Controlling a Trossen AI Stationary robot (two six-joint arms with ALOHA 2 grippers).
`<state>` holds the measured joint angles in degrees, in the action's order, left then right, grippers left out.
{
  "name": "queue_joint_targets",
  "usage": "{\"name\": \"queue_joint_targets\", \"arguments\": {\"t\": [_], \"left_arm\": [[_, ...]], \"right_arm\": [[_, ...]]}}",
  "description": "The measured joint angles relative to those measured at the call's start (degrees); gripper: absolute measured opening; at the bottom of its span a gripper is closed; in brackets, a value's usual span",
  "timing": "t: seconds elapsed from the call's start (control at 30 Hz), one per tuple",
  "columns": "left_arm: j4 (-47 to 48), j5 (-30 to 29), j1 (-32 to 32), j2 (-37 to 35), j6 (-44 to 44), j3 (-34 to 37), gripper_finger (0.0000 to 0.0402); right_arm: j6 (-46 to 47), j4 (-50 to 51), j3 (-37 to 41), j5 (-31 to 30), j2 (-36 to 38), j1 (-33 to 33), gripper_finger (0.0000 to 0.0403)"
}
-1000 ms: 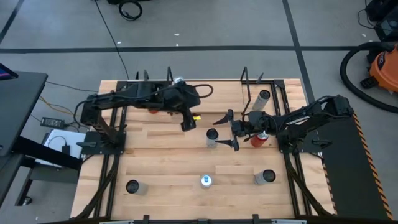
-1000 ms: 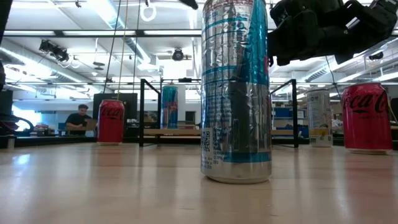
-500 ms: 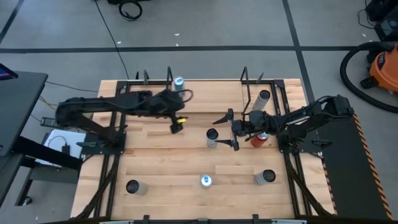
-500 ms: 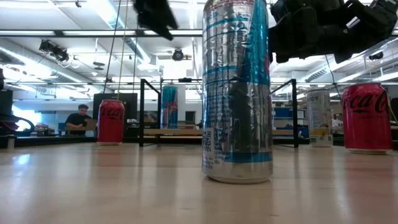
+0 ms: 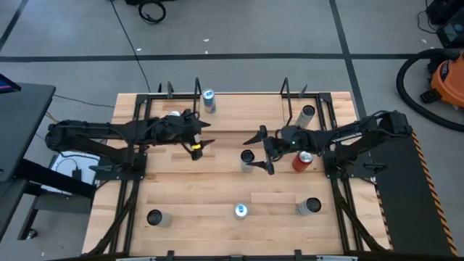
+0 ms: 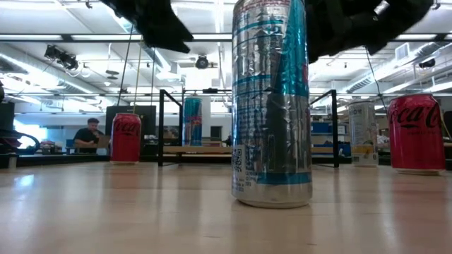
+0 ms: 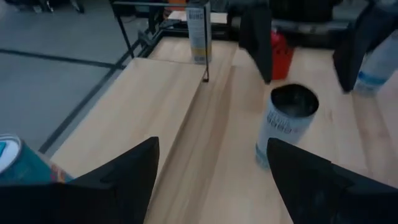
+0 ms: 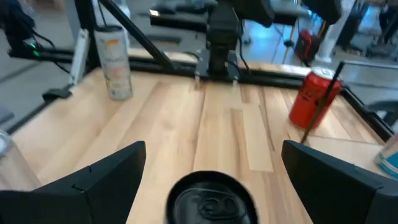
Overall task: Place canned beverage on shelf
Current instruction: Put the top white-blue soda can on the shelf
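Straddling can (image 5: pixel 248 157) with right gripper (image 5: pixel 262 150), jaws wide, empty | left gripper (image 5: pixel 201 144) open, idle | can rigid, slick, tippy: we grip mid-body

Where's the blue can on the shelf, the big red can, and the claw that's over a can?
blue can (image 5: pixel 209 101), high view, its top.
red can (image 6: pixel 417 132), low view, middle of its side.
right gripper (image 5: pixel 257 151), high view, between its open fingertips.
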<state>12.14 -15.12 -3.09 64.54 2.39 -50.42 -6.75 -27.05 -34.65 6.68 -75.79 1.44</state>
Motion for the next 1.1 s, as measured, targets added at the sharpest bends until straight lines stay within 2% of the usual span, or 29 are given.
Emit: {"name": "queue_joint_targets", "arguments": {"t": [0.17,0.4,1.1], "left_arm": [[-9.08,-0.04,0.0,-0.04,-3.78,2.09,0.0299],[-16.58,-0.04,0.0,-0.03,-7.63,2.14,0.0299],[-17.51,-0.03,0.0,0.47,-8.04,2.14,0.0299]], "right_arm": [[-0.32,8.34,-4.61,-1.04,0.0,0.31,0.0386],[2.1,16.42,-6.02,-0.6,0.02,0.28,0.0386],[2.6,19.87,-6.02,-1.73,0.0,-0.71,0.0386]]}}
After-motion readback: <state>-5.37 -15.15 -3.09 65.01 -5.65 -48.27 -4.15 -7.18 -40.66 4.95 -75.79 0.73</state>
